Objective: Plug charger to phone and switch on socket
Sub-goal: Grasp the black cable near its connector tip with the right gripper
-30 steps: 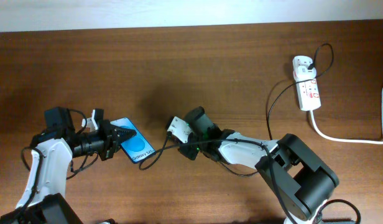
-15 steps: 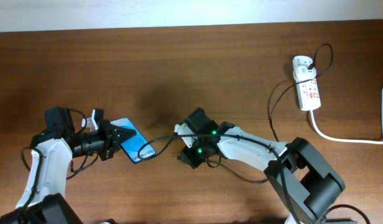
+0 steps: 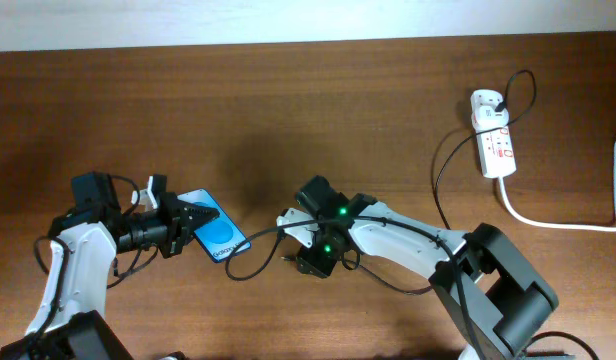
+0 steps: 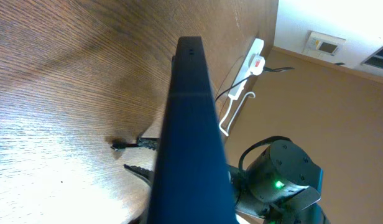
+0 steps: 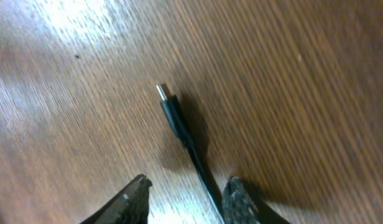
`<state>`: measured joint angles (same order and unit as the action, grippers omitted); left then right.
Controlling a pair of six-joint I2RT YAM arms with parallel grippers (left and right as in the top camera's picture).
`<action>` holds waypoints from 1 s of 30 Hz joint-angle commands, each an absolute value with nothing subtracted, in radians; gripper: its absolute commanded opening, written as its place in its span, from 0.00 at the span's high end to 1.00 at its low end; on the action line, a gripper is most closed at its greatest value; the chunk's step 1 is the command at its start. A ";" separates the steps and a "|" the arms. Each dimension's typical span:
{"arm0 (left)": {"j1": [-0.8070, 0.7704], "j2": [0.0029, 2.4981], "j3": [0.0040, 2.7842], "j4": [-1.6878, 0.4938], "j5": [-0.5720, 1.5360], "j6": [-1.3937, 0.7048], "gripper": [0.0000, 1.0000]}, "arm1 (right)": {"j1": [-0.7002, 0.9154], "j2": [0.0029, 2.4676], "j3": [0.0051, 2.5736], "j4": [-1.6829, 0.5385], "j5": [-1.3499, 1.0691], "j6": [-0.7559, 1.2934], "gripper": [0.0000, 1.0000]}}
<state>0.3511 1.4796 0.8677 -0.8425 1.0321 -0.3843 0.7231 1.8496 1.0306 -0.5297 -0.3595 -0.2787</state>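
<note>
My left gripper (image 3: 201, 220) is shut on the phone (image 3: 221, 239) and holds it tilted off the table. The phone is edge-on in the left wrist view (image 4: 188, 124). My right wrist camera's black cable (image 3: 256, 246) loops between the phone and my right arm. The charger's plug tip (image 5: 170, 109) lies flat on the wood, also seen in the left wrist view (image 4: 119, 147). My right gripper (image 5: 188, 193) is open and low over the table (image 3: 298, 262), its fingers straddling the cable just behind the tip. The socket (image 3: 494, 138) lies far right with the white adapter (image 3: 485, 100) plugged in.
The socket's thick white cord (image 3: 558, 223) curves off the right edge. The black cable (image 3: 434, 170) loops near the socket and passes under my right arm. Bare wooden table lies around the arms.
My right gripper has moved sideways low over the table and turned, and the cable loop shifted with it. The left arm and phone have not moved.
</note>
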 commanded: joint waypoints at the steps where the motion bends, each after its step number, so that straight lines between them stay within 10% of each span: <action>1: 0.358 1.478 0.877 -0.842 1.058 -0.365 1.00 | 0.761 1.922 0.945 -0.479 -0.146 -0.337 0.56; 14: 0.358 1.478 0.877 -0.839 1.058 -0.365 1.00 | 0.852 1.953 0.829 -0.474 0.031 -0.340 0.66; 21: 0.358 1.478 0.877 -0.839 1.058 -0.364 1.00 | 0.852 1.953 0.828 -0.463 -0.004 -0.340 0.96; 30: 0.358 1.478 0.877 -0.831 1.058 -0.333 1.00 | 0.783 1.920 0.968 -0.530 -0.171 -0.170 0.96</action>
<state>0.3511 1.4796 0.8677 -0.8410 1.0321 -0.3813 0.8448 1.8263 0.9817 -0.4465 -0.1482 -0.2375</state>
